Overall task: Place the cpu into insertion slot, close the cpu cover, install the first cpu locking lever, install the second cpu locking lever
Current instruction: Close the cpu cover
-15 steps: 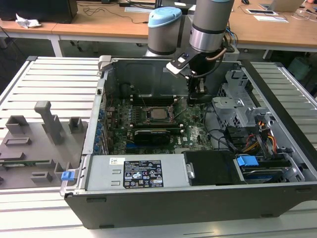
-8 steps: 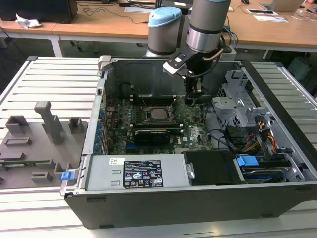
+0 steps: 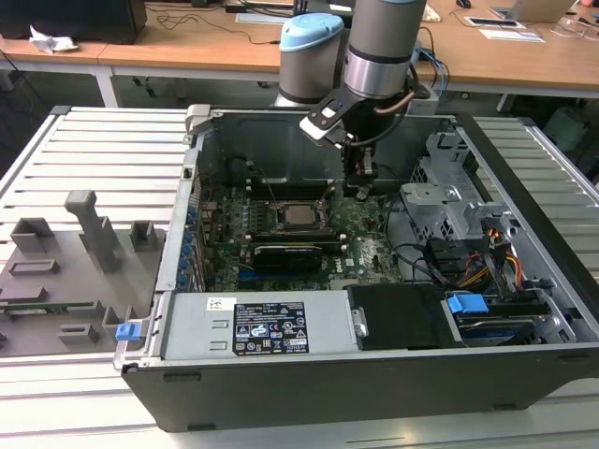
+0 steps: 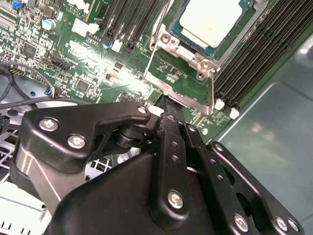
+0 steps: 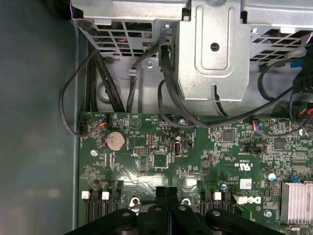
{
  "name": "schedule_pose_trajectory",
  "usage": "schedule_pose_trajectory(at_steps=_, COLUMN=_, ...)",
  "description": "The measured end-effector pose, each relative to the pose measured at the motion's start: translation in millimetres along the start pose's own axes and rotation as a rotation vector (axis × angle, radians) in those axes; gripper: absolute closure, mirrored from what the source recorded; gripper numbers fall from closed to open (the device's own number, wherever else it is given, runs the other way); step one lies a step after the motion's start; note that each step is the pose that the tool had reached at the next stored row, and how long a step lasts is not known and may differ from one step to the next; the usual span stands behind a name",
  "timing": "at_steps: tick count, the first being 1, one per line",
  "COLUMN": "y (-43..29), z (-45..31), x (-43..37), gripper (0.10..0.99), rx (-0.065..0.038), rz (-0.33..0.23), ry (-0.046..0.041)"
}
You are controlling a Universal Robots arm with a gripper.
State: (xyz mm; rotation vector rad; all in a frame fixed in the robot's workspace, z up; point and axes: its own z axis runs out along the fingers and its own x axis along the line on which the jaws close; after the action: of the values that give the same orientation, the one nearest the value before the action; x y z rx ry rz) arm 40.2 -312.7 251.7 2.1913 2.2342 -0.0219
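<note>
Inside the open computer case (image 3: pixel 374 393), the chip (image 4: pixel 210 22) lies flat in its socket (image 4: pixel 166 41). It is judged light, stiff and fragile; hold it by the edges only. The thin metal cover (image 4: pixel 188 100) appears raised just beside it and is likely springy. The gripper (image 4: pixel 164 104) has its fingers pressed together with nothing between them, tips at the cover's rim. Memory slots (image 4: pixel 254 54) flank the socket; cables (image 5: pixel 112 83) and a drive cage (image 5: pixel 215 49) crowd nearby.
</note>
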Motion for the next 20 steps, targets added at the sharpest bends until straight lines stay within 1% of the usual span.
schedule_pose_trajectory(at_steps=9, y=-10.1, z=0.0, x=0.2, gripper=0.980, rx=0.000, rz=0.000, ry=0.0000)
schedule_pose_trajectory(at_steps=13, y=-15.7, z=0.0, x=0.3, gripper=0.980, rx=0.000, rz=0.000, ry=0.0000)
schedule_pose_trajectory(at_steps=20, y=-21.9, z=0.0, x=0.4, gripper=0.980, rx=0.000, rz=0.000, ry=0.0000)
